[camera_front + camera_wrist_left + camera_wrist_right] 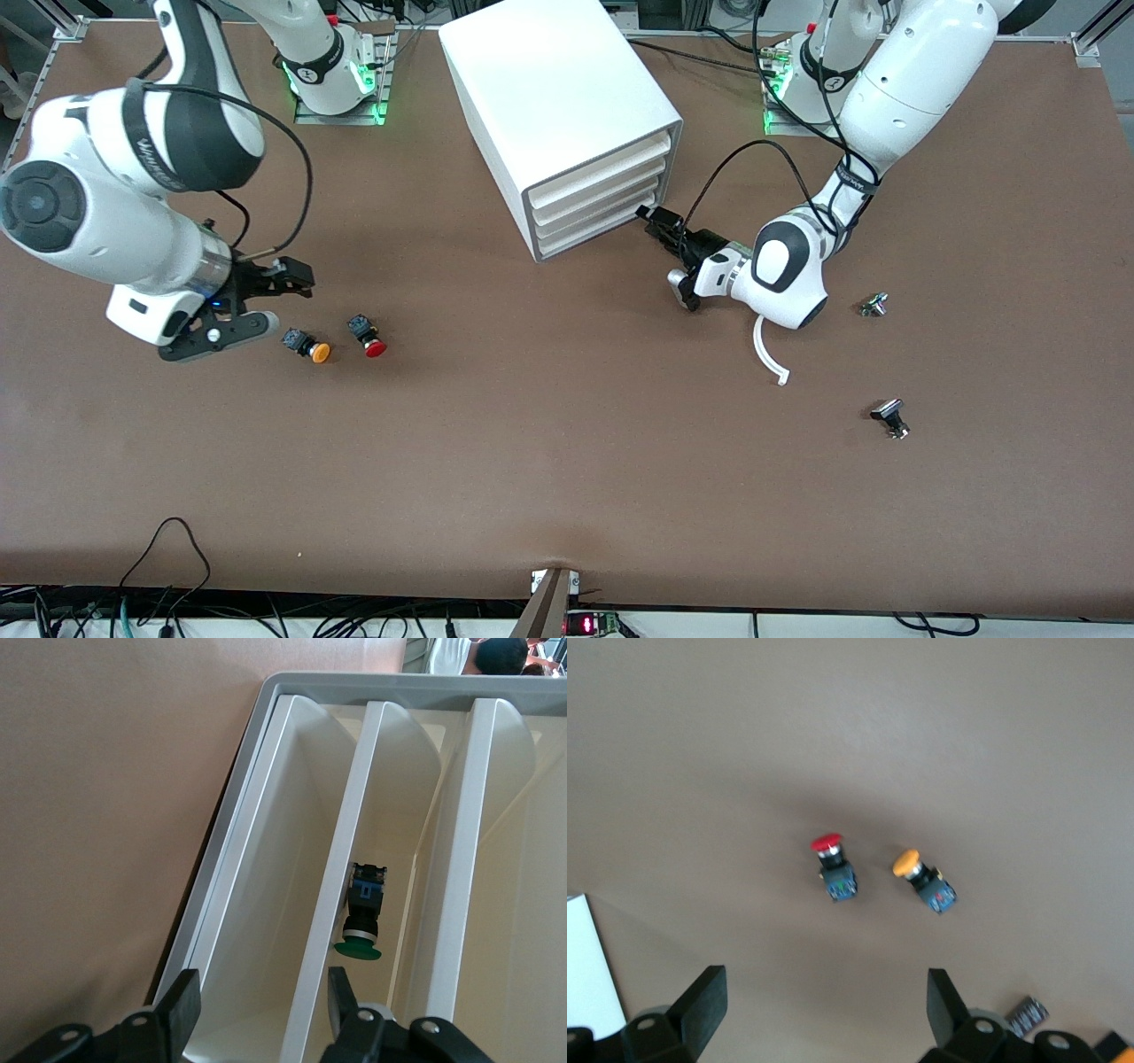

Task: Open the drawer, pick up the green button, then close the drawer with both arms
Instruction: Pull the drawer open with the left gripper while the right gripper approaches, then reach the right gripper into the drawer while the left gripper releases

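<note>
1. While the left gripper sat at the front of the white cabinet, upper centre of the front view, its fingers straddled the front edge of a lower drawer. A visible gap remained on either side of that edge, so no firm grip yet. Whether the fingers were already touching the plastic, I could not tell.
2. Green button seen in the left wrist view, lying on its side inside a drawer, cap toward the camera. From the front view it was hidden.
3. Drawers all looked flush with the cabinet face in the front view; judged step in hand: opening the drawer, grasp stage.
4. Right gripper waited high over the desk at mid-left of the front view, fingers spread wide and empty, just beside the orange button and the red button.
5. Two small metal parts and a curved white strip lay at lower right.
6. Next move, as judged: the fingers must pinch the drawer edge, then pull straight out along the drawer's travel, slowly, so the cabinet does not slide.
</note>
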Action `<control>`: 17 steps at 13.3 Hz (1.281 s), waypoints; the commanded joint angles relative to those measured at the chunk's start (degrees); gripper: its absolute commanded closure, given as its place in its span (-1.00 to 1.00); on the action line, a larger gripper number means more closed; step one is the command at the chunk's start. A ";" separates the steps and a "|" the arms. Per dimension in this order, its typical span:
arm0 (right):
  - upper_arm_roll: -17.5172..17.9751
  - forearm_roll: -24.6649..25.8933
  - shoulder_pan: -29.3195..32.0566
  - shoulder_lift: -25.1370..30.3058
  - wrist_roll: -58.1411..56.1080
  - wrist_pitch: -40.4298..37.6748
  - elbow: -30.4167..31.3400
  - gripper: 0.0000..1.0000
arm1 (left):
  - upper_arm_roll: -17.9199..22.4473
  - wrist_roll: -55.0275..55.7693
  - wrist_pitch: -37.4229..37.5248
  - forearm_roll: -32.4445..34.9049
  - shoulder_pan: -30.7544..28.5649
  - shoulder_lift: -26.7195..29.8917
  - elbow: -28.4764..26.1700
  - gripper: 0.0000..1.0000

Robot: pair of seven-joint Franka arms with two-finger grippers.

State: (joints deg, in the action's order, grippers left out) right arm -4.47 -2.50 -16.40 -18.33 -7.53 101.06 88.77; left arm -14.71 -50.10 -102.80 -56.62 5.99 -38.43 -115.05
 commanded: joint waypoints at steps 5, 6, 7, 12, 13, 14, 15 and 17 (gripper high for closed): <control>0.16 -13.48 -1.44 -6.44 -13.63 3.53 -4.99 -1.00 | -4.00 -1.76 -0.47 -6.22 0.08 0.73 -3.25 -0.30; 0.16 -13.59 -1.61 -7.33 -15.48 3.53 -6.48 -1.00 | -4.10 -1.76 -0.56 -6.22 0.08 0.73 -3.52 -0.29; 0.16 -13.50 -2.57 -7.77 -16.89 3.53 -7.63 -1.00 | -4.27 -1.76 -1.08 -6.22 0.08 0.73 -3.78 -0.29; 0.16 -9.66 -7.49 -9.27 -21.02 3.88 -10.01 -1.00 | -7.35 -1.85 -7.15 -6.22 0.08 0.46 -5.98 -0.06; 0.25 -7.37 -8.46 -9.44 -21.30 3.97 -10.62 -1.00 | -7.35 -1.85 -7.15 -6.22 0.08 0.47 -6.07 -0.01; 0.25 -6.30 -9.51 -9.53 -21.21 4.06 -10.80 -1.00 | -7.35 -1.85 -7.15 -6.22 0.08 0.47 -6.42 0.10; 0.17 -5.94 -10.39 -9.53 -20.95 4.15 -10.81 -1.00 | -7.35 -1.85 -7.15 -6.31 0.08 0.47 -6.51 0.20; 0.16 -6.03 -10.75 -9.71 -20.95 4.15 -10.72 -1.00 | -7.17 -1.76 -7.24 -6.05 -0.01 0.47 -6.33 0.58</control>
State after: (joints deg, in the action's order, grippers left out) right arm -3.80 -9.09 -26.64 -26.79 -27.49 105.33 79.90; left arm -21.73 -50.32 -109.19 -61.22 6.34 -38.69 -120.25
